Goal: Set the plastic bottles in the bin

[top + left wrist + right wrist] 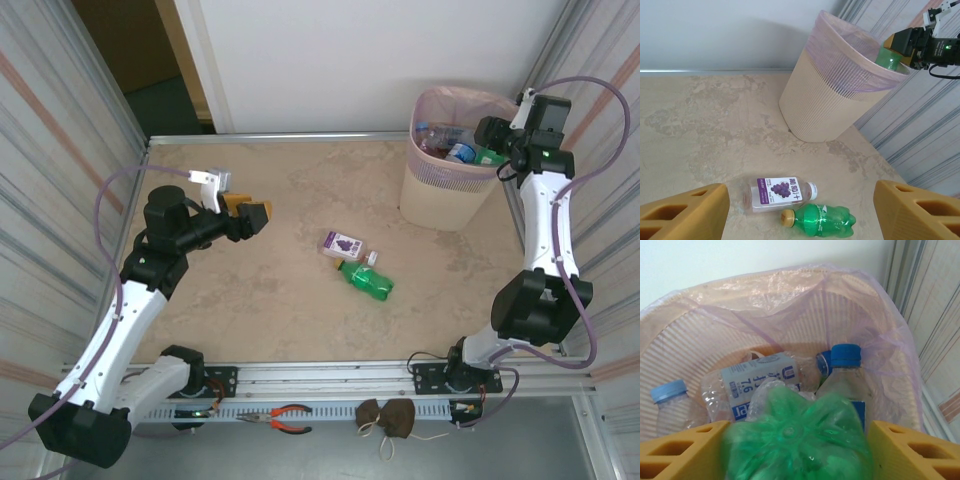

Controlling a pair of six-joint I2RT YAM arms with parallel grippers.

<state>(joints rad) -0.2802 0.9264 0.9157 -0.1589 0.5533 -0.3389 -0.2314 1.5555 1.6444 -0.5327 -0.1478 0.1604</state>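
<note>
A robot test cell in a lab is being shown here. The left arm (130,310) and the right arm (545,220) are being carried on an aluminium rail (320,375) at the near edge of a marble-patterned tabletop (290,310). The bench is being boxed in by ribbed side panels (60,120) and a white back board (380,60). Purple cables (108,200) are being looped off the arms, and orange-handled pliers (285,418) are being kept on the front ledge.
</note>
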